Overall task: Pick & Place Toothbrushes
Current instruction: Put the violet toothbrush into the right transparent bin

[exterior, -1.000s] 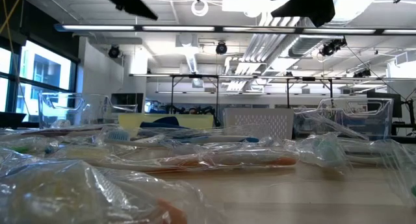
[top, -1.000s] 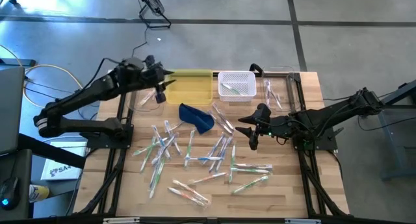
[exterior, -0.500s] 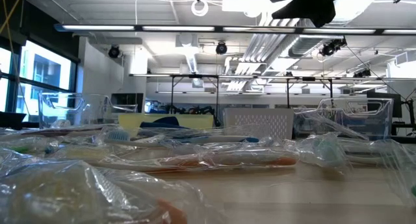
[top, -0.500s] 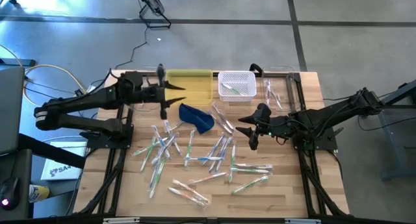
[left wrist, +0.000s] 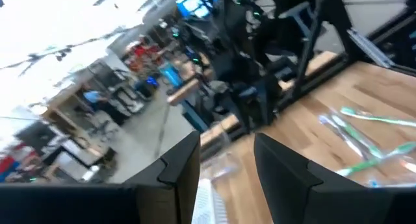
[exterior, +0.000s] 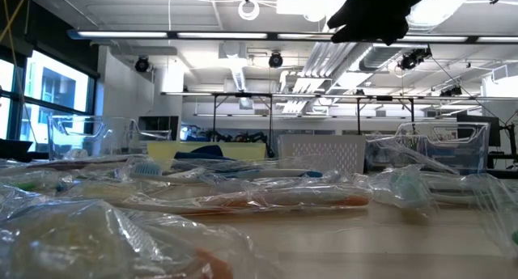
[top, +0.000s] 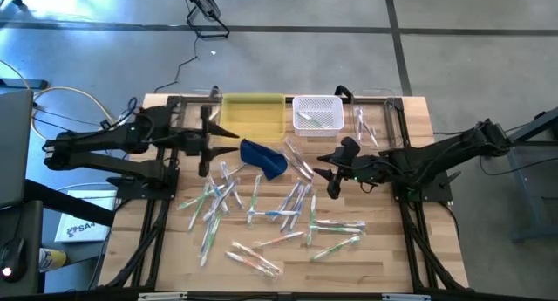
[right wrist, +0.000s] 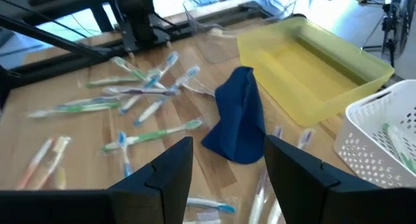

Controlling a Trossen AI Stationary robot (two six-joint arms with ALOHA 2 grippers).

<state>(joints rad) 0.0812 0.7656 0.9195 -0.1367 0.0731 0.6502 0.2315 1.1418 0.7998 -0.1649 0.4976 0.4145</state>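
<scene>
The left gripper (top: 206, 149) now sits higher and nearer than a second ago: it was up by the far-left corner of the table (top: 384, 249), beside the yellow tray (top: 253, 116), and has swung back toward the near side, so it hangs over the left edge of the toothbrushes (top: 261, 209). Its fingers (left wrist: 175, 169) stand apart with nothing between them, as before.

The right gripper (top: 333, 172) has shifted only slightly, a touch left and far of its earlier spot, and hovers over the right side of the pile, just right of the dark blue pouch (top: 264, 157). Its fingers (right wrist: 166, 165) are spread and empty too, framing the pouch and yellow tray in the right wrist view.

The toothbrushes lie where they did, scattered in clear wrappers across the middle and near part of the table. One rests in the white basket (top: 316, 115) at the far side, right of the yellow tray, and a couple more lie by the far-right corner. The pouch, tray and basket have not moved.
</scene>
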